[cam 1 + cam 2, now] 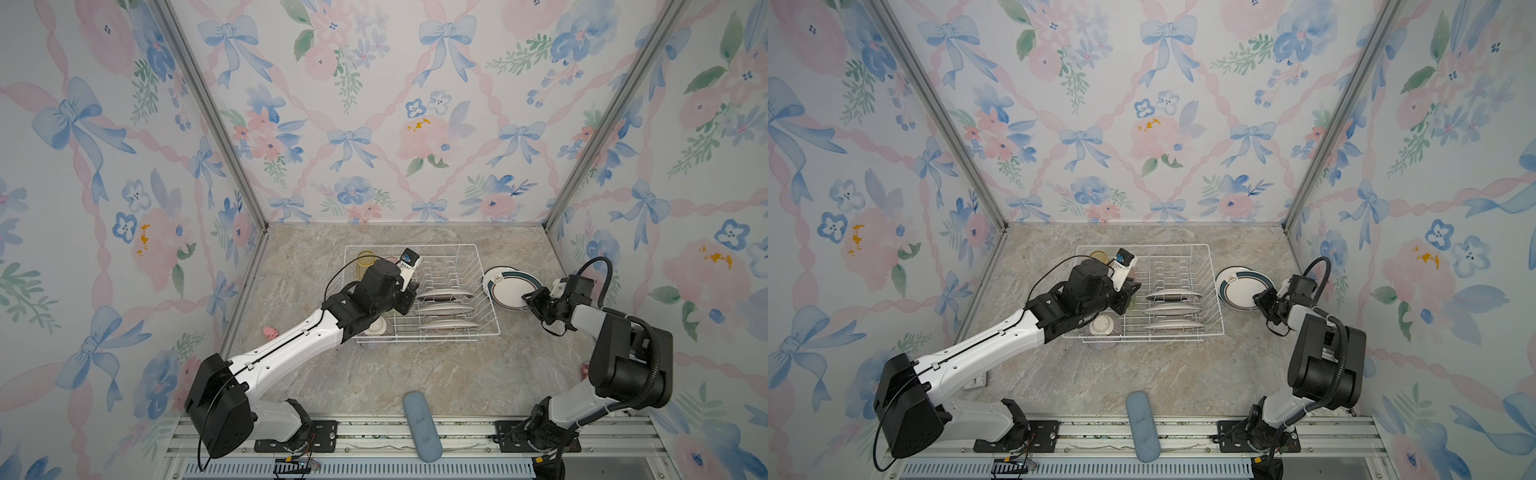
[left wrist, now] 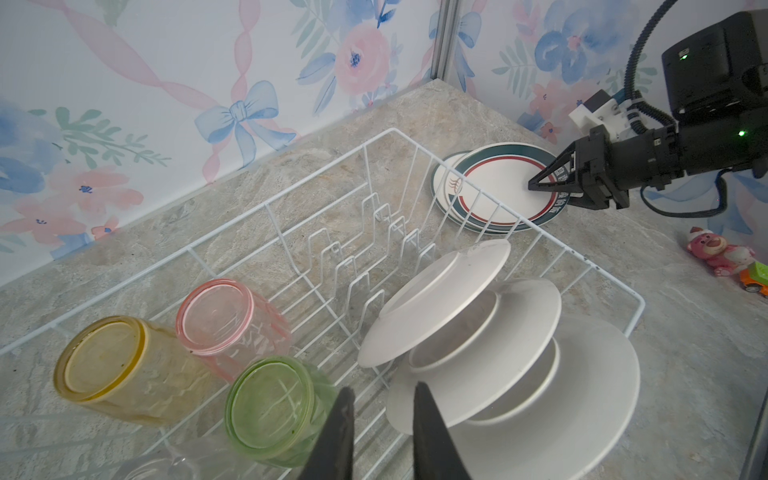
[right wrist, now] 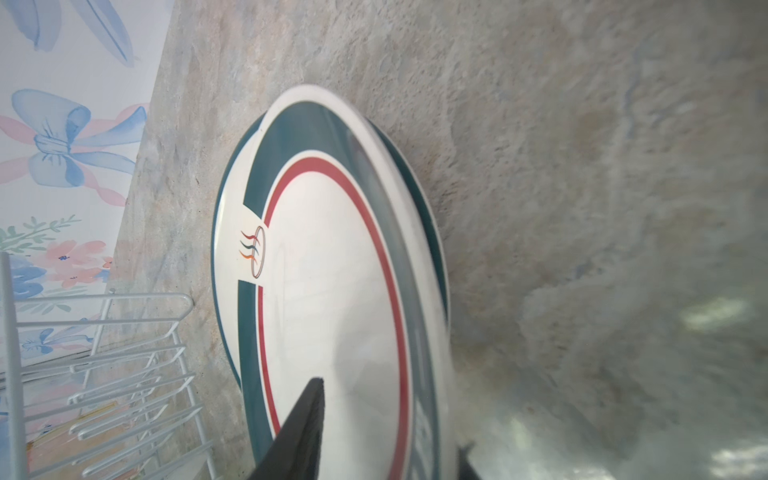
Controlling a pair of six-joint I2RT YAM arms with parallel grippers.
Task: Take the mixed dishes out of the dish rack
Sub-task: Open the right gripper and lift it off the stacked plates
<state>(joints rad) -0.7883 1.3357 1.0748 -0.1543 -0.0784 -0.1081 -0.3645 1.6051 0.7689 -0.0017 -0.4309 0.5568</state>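
Two plates [image 1: 510, 286] sit stacked; right jaws, loose astride the top rim, may drag it when retreating; left jaws ajar, empty.

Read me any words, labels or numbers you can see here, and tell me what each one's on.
Teal rim of the top plate: white characters, too blurred to read.
Emblem on that rim: an oval with three wavy lines, no letters.
Nothing else shows readable text.

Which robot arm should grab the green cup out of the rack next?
Probably the left. The left hand hangs just beside the green cup in the rack, while the right hand is outside it, at the stacked plates.
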